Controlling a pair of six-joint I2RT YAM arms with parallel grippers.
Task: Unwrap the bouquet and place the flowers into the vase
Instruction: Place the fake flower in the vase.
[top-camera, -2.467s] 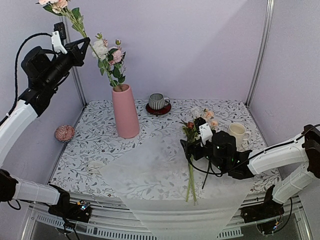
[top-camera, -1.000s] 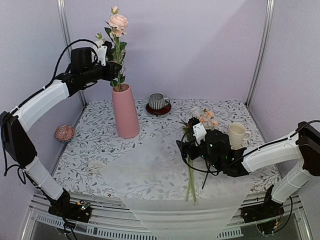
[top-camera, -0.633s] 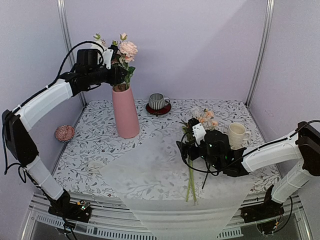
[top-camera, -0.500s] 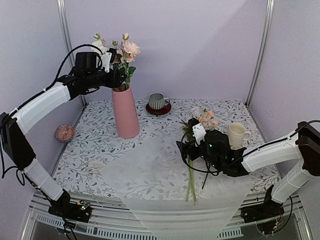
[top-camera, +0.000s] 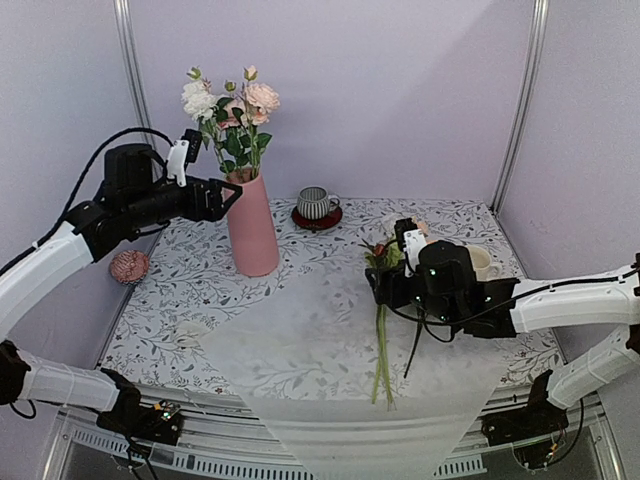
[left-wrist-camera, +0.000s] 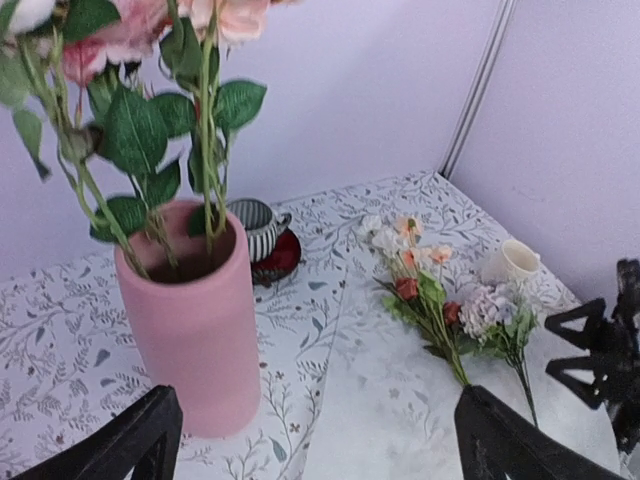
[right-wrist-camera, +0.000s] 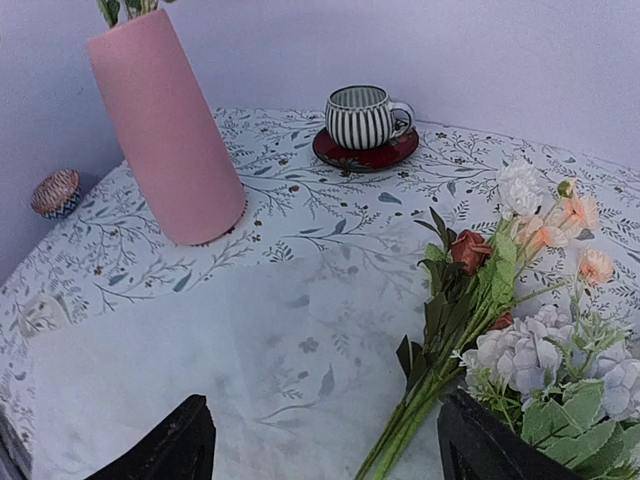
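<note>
The pink vase (top-camera: 251, 226) stands at the back left and holds several flowers (top-camera: 230, 105) with pink, peach and white blooms. My left gripper (top-camera: 226, 198) is open just left of the vase's upper part, holding nothing. Its wrist view shows the vase (left-wrist-camera: 195, 320) ahead between the spread fingers (left-wrist-camera: 130, 445). The remaining flowers (top-camera: 384, 325) lie unwrapped on the flat translucent wrapping paper (top-camera: 320, 365). My right gripper (top-camera: 380, 290) hangs open over their stems. In the right wrist view the green stems (right-wrist-camera: 420, 425) run beside the right finger (right-wrist-camera: 490, 445).
A grey striped mug (top-camera: 317, 204) on a red saucer stands behind the paper. The cream mug (top-camera: 486, 262) is partly hidden behind my right arm. A small patterned bowl (top-camera: 128, 266) sits at the left edge. A cream ribbon (top-camera: 190, 332) lies near the front left.
My left gripper opened, left the pink flower standing in the vase, and drew back down and to the left. My right gripper shifted slightly right over the stems and narrowed a little.
</note>
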